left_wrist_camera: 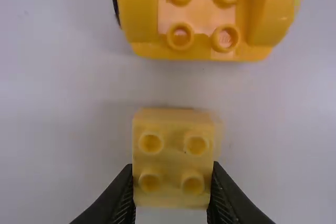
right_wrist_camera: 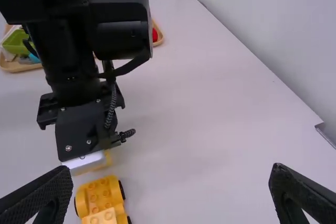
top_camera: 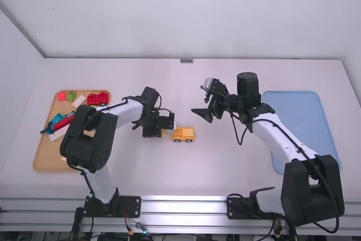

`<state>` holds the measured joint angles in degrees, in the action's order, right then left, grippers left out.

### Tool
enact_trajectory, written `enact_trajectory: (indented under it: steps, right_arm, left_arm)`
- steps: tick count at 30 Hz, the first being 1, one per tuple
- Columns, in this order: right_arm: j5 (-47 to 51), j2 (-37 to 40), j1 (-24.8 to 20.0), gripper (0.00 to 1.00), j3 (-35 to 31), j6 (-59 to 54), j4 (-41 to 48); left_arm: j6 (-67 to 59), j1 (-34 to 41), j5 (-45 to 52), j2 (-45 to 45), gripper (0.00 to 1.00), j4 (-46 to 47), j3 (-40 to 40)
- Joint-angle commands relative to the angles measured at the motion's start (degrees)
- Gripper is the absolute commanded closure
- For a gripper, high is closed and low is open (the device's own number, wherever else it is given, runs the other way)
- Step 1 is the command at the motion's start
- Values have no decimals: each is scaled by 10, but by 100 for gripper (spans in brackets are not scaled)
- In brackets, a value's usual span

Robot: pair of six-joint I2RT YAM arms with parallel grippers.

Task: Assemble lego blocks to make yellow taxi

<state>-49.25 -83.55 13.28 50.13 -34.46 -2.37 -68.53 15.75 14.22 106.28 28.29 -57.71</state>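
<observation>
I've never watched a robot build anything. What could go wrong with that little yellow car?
The yellow toy car stands on black wheels with the right fingers open and away from it, so it might roll if pushed. The left fingers pinch a yellow four-stud block beside the car; it could tilt in that grip if it bumps something. If set on the car's studs off-line, it probably wouldn't click on.
</observation>
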Motion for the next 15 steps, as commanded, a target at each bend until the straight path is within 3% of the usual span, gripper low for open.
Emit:
enact_trajectory:
  steps: [1, 3, 9, 15]
  right_arm:
    - [-4, 11, -2, 2, 13, 2, 0]
    - [-4, 11, -2, 1, 13, 2, -2]
    - [-4, 11, -2, 1, 13, 2, -2]
    - [-4, 11, -2, 2, 13, 2, -2]
  left_arm:
    - [-3, 0, -16, -1, 33, 3, 7]
    - [-3, 1, -14, -1, 0, 3, 7]
    - [-16, 0, -22, -12, 1, 38, -30]
    - [-85, -3, 46, -39, 1, 187, -151]
